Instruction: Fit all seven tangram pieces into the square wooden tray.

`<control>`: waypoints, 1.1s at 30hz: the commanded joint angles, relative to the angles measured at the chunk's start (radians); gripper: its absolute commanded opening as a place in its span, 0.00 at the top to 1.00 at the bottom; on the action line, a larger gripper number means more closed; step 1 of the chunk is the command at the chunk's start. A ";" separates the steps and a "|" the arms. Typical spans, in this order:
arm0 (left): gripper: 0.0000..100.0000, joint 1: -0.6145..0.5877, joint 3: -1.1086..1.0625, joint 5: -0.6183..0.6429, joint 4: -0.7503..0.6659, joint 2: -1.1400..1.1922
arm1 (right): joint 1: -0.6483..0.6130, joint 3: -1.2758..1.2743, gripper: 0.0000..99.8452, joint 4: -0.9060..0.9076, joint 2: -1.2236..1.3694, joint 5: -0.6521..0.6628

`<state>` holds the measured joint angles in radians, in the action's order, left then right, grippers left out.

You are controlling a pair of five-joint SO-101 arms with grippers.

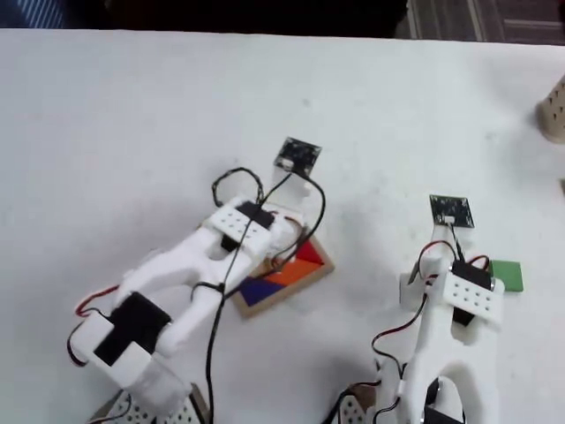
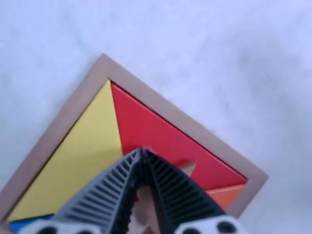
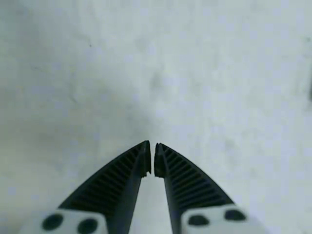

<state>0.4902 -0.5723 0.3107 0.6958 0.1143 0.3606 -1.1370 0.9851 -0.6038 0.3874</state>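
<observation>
The square wooden tray (image 1: 323,268) lies near the table's middle, partly under my left arm. Inside it sit a yellow triangle (image 2: 83,161), a red triangle (image 2: 161,134), an orange piece (image 2: 226,195) and a blue piece (image 1: 256,289). A small patch of bare wood (image 2: 187,168) shows beside the red triangle. My left gripper (image 2: 143,155) is shut and holds nothing, its tips low over the seam between yellow and red. A green piece (image 1: 508,276) lies on the table just right of my right arm. My right gripper (image 3: 151,158) is shut over bare table.
A tan perforated object (image 1: 553,110) stands at the right edge of the table. The table's far edge (image 1: 265,34) runs along the top. Open white surface lies to the left and behind the tray.
</observation>
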 commanded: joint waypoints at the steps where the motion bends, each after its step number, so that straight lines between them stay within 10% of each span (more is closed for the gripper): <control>1: 0.98 -0.015 0.032 0.005 0.034 -0.005 | -0.001 0.006 0.98 -0.012 -0.031 0.041; 33: 0.98 0.064 -0.242 -0.066 -0.101 -0.239 | -0.001 -0.002 0.98 -0.013 -0.033 0.051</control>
<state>0.5255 -0.8009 0.2555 0.6099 -0.0683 0.3621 -1.1431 0.9851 -0.6038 0.4273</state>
